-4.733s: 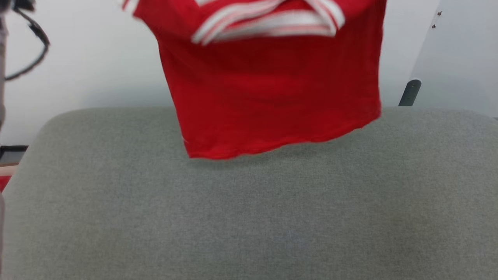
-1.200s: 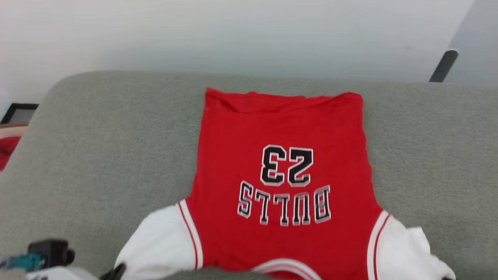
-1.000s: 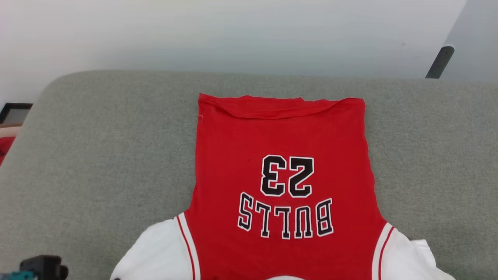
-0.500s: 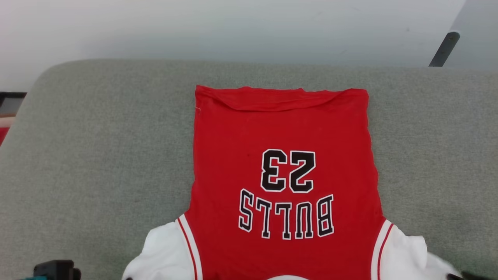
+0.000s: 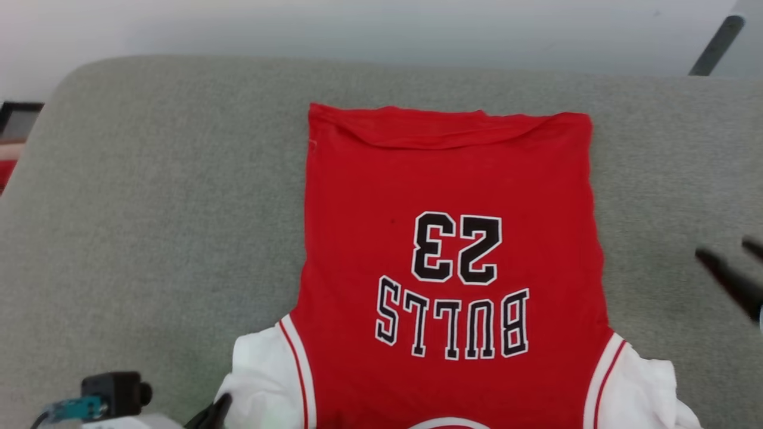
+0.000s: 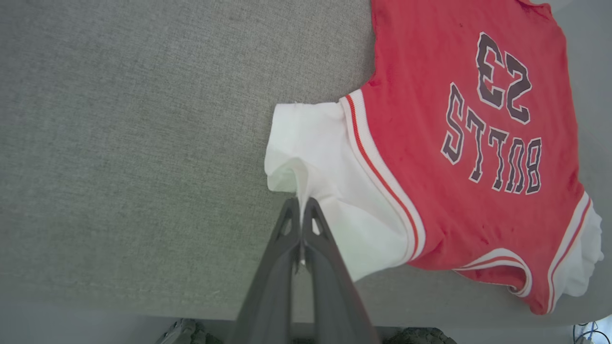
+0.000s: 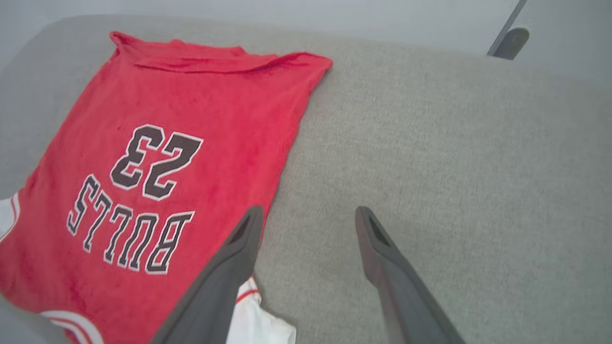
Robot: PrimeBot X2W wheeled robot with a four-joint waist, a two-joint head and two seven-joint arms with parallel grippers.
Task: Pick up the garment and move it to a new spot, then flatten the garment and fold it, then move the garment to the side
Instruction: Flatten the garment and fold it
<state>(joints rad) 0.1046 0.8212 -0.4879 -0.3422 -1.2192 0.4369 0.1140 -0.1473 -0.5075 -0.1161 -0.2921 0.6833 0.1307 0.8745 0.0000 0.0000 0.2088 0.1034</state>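
One sleeve (image 6: 315, 143) pinched between left gripper (image 6: 301, 210) fingers; right gripper (image 7: 309, 212) spread, empty, just beside garment (image 5: 447, 238) right edge; garment long axis runs away from robot.

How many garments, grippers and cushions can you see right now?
1 garment
2 grippers: left gripper, right gripper
1 grey cushion
Total: 4
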